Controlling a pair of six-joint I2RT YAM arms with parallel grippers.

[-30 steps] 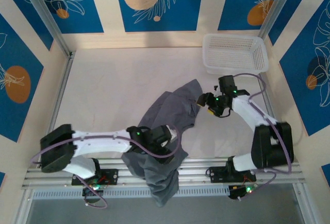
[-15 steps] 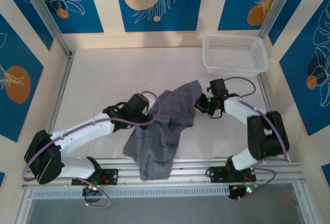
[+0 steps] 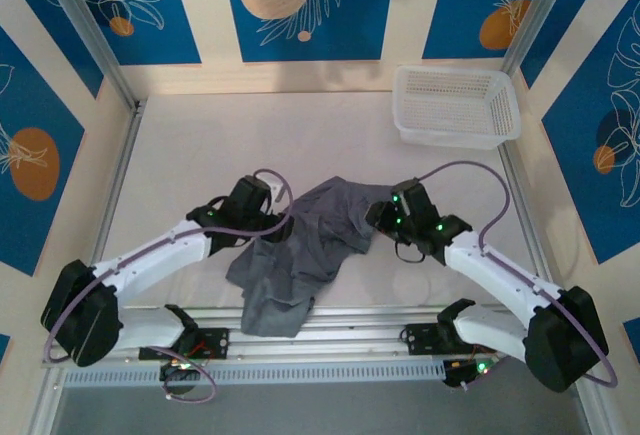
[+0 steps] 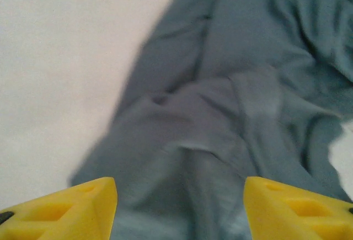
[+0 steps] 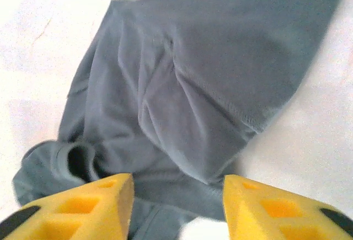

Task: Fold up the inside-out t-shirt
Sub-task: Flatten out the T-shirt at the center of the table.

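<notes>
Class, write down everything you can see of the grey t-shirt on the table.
The t-shirt is plain slate-grey soft cloth with no print, and stitched seams show on it. It lies crumpled in a loose heap, not spread out, on the white table, with its near end draped over the metal rails. The left gripper and the right gripper hover at its two sides, jaws apart. Whether either touches the cloth cannot be told.
</notes>
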